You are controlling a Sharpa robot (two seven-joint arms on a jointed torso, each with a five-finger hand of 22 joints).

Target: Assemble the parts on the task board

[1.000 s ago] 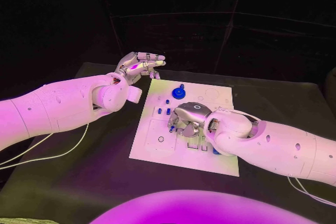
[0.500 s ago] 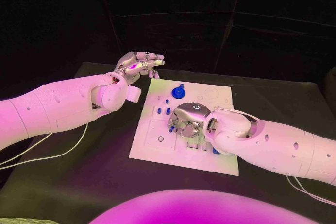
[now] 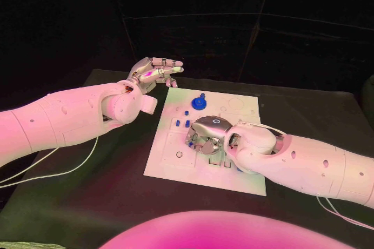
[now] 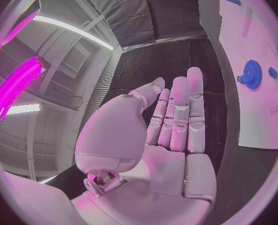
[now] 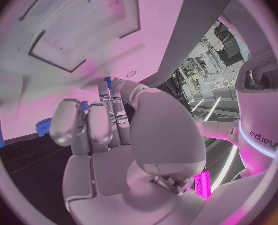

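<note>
Since a second ago, right hand (image 3: 209, 134) shifted slightly toward the near-left over the task board (image 3: 241, 179), arm rolled a little; left hand (image 3: 153, 71) unmoved. Right hand hovering low over the board's middle, fingers curled downward and close together; in the right wrist view a small blue part (image 5: 107, 80) seen at the fingertips (image 5: 105, 96), pinched or merely touched, cannot tell. Just beside that hand, toward the left arm, small blue pegs (image 3: 181, 123) standing in the board. Farther out, beyond the right hand, a blue gear (image 3: 199, 103) lying on the board's far part, seen too in the left wrist view (image 4: 251, 74). Left hand raised beyond the board's far-left corner, palm bare, fingers straight and side by side, holding nothing. Black table (image 3: 93, 206) underneath everything.
</note>
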